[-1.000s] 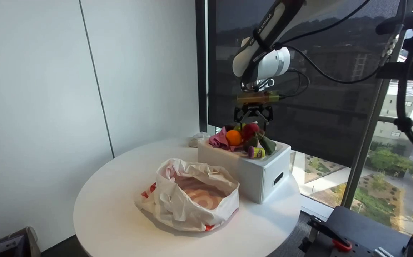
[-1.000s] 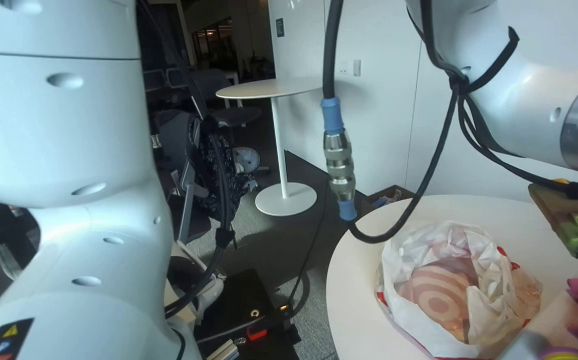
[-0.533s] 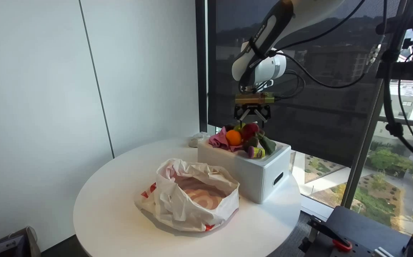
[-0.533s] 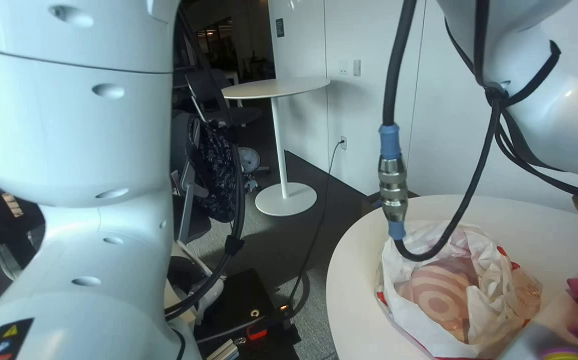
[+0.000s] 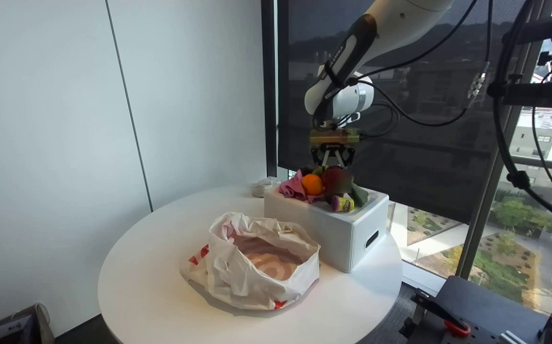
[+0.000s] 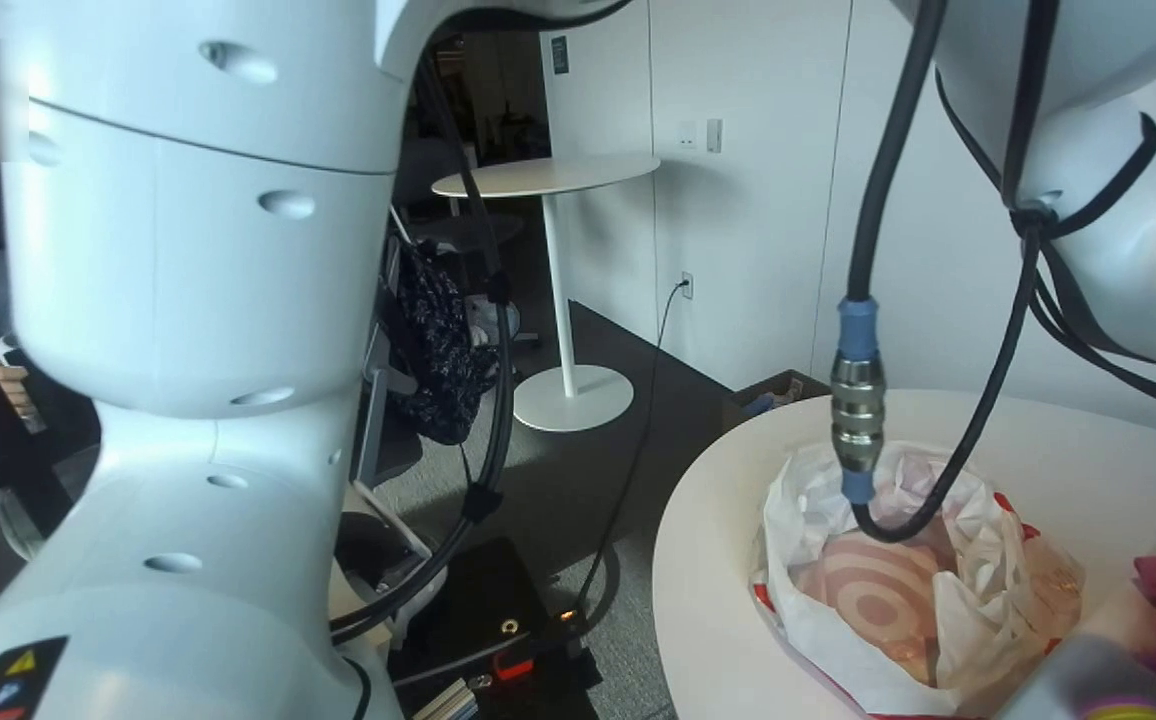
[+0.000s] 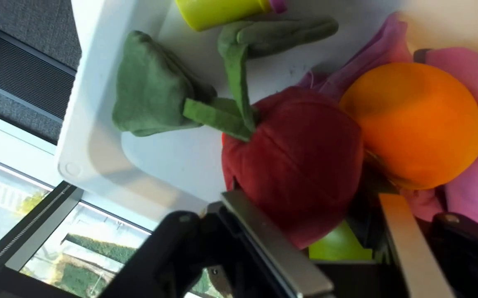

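My gripper [image 5: 334,165] is low over a white box [image 5: 304,224]. In the wrist view, its fingers [image 7: 303,194] are closing on a red plush fruit [image 7: 292,153] with green stem and leaves [image 7: 152,89]; the left finger presses into its side, and the right fingertip is partly hidden in shadow. The red fruit [image 5: 335,177] is blurred in an exterior view. An orange fruit [image 7: 412,124] lies right beside it. A yellow-green thing [image 7: 338,244] shows below, between the fingers. A yellow tub with a purple lid [image 7: 222,12] and pink cloth [image 7: 466,82] share the box.
A white plastic bag [image 5: 257,282] stands open beside the box on the round white table [image 5: 152,267]. A crumpled pale thing [image 5: 264,187] lies behind the box. A window stands close behind. A cable [image 6: 883,180] hangs from the arm above the bag.
In an exterior view, my gripper has come down and slightly left, and its fingers have drawn together on the red fruit. The arm's upper links have swung with it.
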You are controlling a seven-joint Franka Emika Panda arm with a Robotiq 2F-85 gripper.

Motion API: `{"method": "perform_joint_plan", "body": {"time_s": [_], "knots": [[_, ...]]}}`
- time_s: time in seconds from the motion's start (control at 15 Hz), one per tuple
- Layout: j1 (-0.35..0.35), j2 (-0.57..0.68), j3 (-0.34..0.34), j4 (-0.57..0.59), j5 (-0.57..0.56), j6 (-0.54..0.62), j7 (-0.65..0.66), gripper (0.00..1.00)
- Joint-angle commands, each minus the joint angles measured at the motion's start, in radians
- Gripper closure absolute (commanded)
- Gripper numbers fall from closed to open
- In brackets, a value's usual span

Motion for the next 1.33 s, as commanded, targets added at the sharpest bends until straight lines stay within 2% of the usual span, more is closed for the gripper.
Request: {"method": "perform_joint_plan", "body": {"time_s": [0.0,0.2,0.33,0.47,0.53,0.87,1.27], "knots": [[0.022,-0.011,-0.021,0.022,0.011,-0.033,0.019,0.72],[0.039,-0.05,-0.039,0.0,-0.017,-0.059,0.062,0.9],[0.048,-0.097,-0.041,-0.028,-0.024,-0.055,0.082,0.93],[0.05,-0.171,-0.021,-0.078,-0.007,-0.024,0.054,0.9],[0.055,-0.207,-0.012,-0.102,-0.009,-0.009,0.042,0.92],[0.091,-0.338,0.078,-0.196,0.006,0.038,-0.074,0.9],[0.139,-0.198,0.178,-0.146,0.061,-0.018,-0.223,0.9]]}}
